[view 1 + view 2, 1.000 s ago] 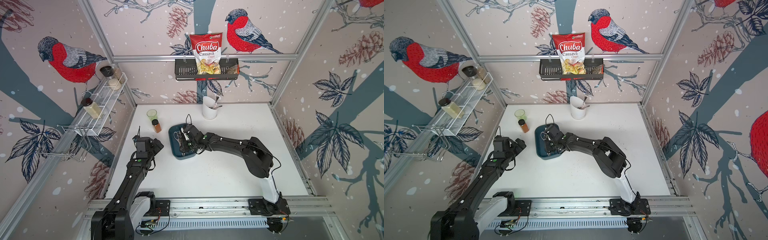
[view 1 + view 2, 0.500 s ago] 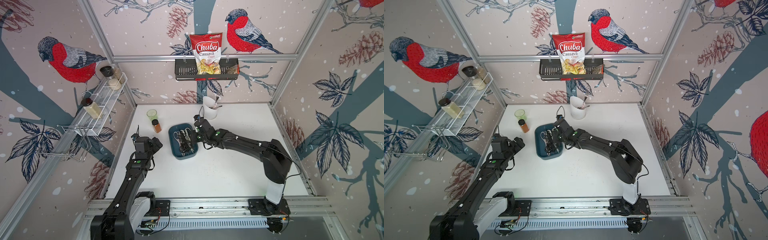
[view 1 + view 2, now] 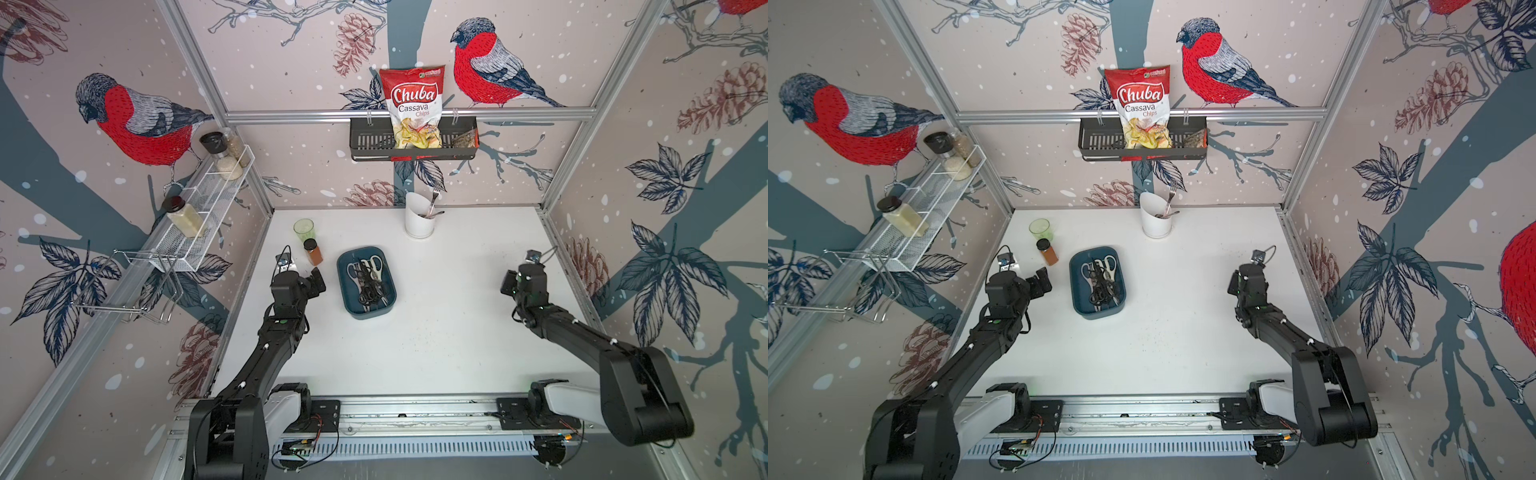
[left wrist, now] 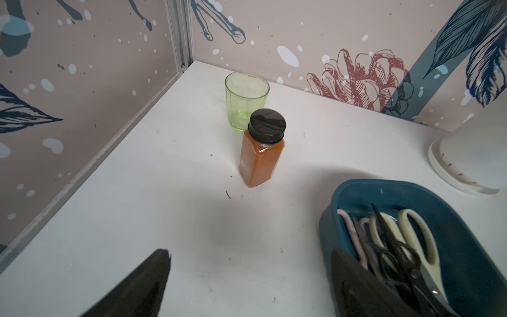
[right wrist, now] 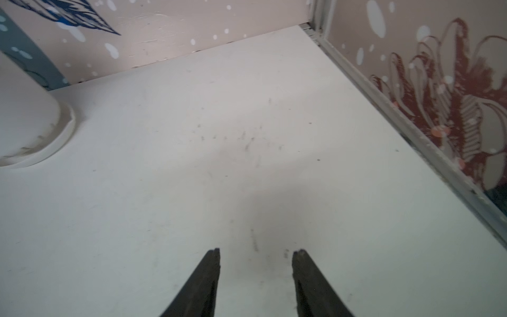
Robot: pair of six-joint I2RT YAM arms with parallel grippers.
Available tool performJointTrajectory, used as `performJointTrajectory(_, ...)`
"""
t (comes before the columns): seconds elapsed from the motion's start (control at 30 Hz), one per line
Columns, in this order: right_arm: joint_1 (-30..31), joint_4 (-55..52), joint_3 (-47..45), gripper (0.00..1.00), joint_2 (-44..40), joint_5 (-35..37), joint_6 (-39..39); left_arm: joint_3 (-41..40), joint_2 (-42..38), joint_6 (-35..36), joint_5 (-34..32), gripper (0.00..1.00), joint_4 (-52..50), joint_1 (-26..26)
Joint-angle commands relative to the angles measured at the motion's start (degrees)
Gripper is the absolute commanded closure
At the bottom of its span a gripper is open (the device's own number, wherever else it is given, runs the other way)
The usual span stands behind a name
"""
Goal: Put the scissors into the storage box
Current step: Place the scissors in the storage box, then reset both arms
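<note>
Top views | scissors (image 3: 368, 286) lengthwise in storage box (image 3: 341, 291) — cream handles (image 3: 376, 264) toward back wall (image 3: 316, 174) | left jaws, right jaws apart

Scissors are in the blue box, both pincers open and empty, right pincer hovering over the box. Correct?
No. The right pincer is not over the box: both top views put it by the right wall, over bare table. Rest holds: scissors in the box, left pincer open and empty too.
</note>
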Motion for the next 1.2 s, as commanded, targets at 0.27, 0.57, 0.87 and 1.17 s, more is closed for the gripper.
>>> performJointTrajectory(0.27,-2.74,49.05,-11.44,0.51,12.77,-4.57,-11.09,-2.89,17.76,9.57,-1.59,0.05,31.49,-0.01)
performJointTrajectory(0.57,-4.66,45.84,-8.77,0.32,14.82,-5.4,-8.57,-3.81,24.2,10.96,-3.3,0.01,41.62,-4.42)
performJointTrajectory(0.87,-4.78,46.5,-8.96,0.0,15.03,-5.6,-8.64,-7.67,25.36,9.48,-3.74,0.01,48.45,-3.81)
performJointTrajectory(1.17,-4.89,47.26,-9.07,0.0,15.39,-5.97,-8.56,-7.87,25.48,9.45,-3.0,0.01,48.95,-3.36)
